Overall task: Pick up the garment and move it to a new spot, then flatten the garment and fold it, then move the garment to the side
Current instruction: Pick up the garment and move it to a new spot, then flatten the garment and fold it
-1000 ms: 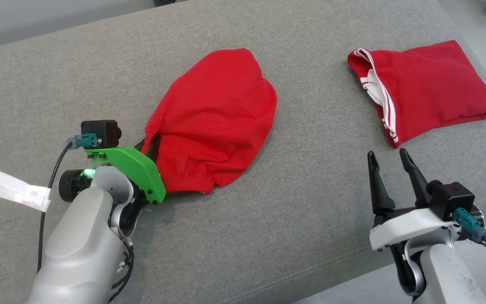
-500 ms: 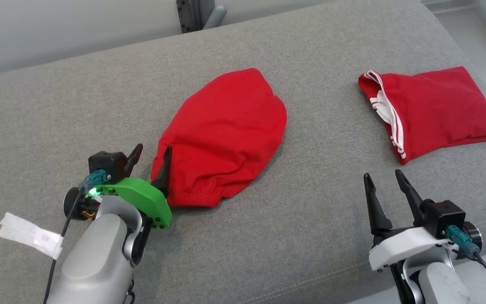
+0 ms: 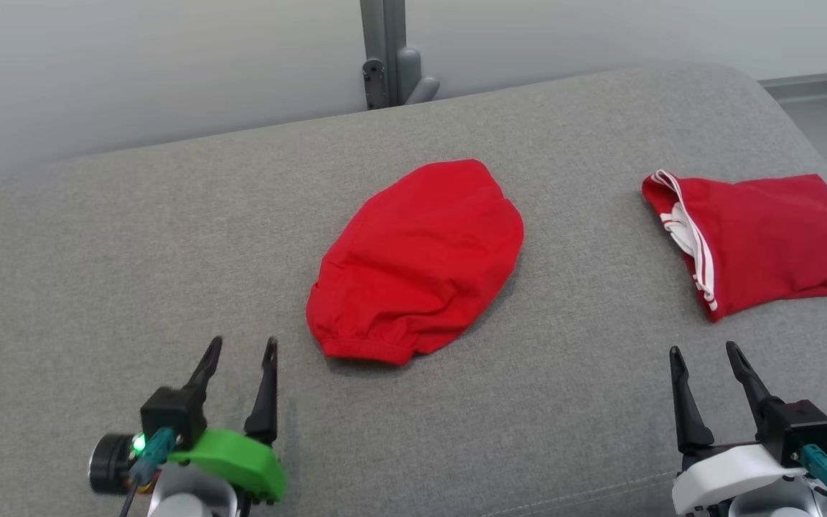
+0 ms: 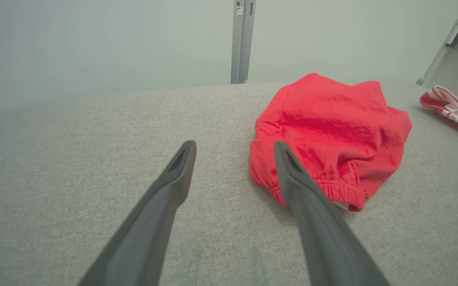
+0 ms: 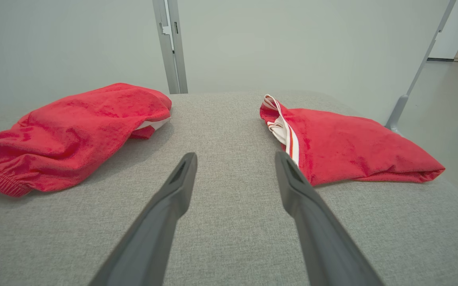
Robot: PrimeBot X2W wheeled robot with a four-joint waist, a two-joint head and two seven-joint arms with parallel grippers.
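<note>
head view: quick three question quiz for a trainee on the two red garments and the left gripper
1. True or false: the left gripper is shut on the middle garment.
2. In the head view, which garment shows white stripes? A: the middle garment. B: the folded garment at the robot's right. C: both.
3. How many garments lie on the grey cushion?

Key
1. False: its fingers stand open, apart from the cloth.
2. B.
3. Two.
</note>
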